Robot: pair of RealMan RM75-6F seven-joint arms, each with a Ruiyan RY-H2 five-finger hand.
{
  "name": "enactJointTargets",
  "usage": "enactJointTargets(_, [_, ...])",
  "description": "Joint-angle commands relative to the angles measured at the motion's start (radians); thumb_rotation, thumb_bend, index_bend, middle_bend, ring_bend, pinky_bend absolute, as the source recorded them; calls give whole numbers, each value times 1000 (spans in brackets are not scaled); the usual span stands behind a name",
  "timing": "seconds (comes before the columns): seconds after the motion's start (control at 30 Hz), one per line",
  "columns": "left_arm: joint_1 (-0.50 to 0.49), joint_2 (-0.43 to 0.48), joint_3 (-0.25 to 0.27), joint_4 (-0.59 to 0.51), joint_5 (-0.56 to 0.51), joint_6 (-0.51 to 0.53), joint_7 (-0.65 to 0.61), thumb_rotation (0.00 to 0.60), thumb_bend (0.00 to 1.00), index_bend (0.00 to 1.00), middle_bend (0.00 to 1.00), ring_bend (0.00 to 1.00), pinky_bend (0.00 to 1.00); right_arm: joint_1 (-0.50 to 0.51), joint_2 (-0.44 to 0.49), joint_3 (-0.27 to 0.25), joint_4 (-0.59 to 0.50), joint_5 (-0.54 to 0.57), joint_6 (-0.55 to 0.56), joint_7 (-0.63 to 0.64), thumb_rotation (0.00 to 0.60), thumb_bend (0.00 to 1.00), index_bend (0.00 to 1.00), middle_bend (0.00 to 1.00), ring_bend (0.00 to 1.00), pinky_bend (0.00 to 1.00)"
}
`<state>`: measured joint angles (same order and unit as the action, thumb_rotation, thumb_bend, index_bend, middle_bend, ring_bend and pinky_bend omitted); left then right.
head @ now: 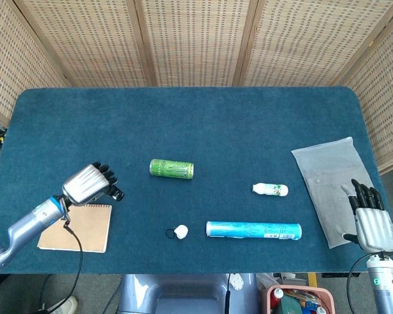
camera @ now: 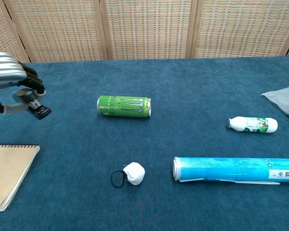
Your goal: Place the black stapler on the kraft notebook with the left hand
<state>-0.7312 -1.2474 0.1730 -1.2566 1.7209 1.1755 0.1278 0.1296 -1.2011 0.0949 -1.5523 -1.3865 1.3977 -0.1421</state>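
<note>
Black stapler (camera: 34,107) in left hand (head: 88,184), kraft notebook (head: 77,228) just below, green can (head: 171,169) nearby.

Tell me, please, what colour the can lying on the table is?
The can is green with black markings, seen best in the chest view.

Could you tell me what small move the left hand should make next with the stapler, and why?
Probably carry it a little further toward the robot's own side and then lower it. The left hand holds the stapler clear of the table, near the notebook's far edge rather than over its middle, so letting go here could drop it on the cloth.
</note>
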Motion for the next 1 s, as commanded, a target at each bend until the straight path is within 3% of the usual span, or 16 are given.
enactJointTargets(0.03, [84,103,53,-136,20,63,112,600,516,727,531,373,458,-2,0,-5,-7,-10,6,-5,600,173,0,0,0,0])
enactJointTargets(0.27, [189,153,116,-201,75,145,189,600,517,727,531,373,458,-12,8,-15,-27,-51,39,5,600,173,0,0,0,0])
enactJointTargets(0.47, [246,114,132,-179,88,139,233,600,517,726,531,373,458,-18,18,-22,-39,-76,57,23,600,173,0,0,0,0])
enactJointTargets(1.0, [297,-20,67,-67,4,39,287,600,510,700,490,373,413,-27,34,-26,-53,-104,78,55,600,173,0,0,0,0])
